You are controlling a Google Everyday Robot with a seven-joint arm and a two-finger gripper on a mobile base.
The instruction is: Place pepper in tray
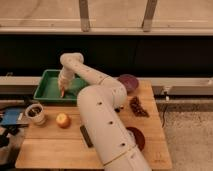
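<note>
The green tray stands at the back left of the wooden table. My gripper reaches down into the tray near its front wall, with the arm arching over from the front right. A small orange-red pepper shows at the gripper's tip, low over the tray's bottom. The gripper is shut on the pepper. I cannot tell whether the pepper touches the tray floor.
A round orange-yellow fruit and a white cup sit in front of the tray. A purple bowl is at the back right, with a dark red cluster in front of it and a red-brown bowl nearer. My arm covers the table's middle.
</note>
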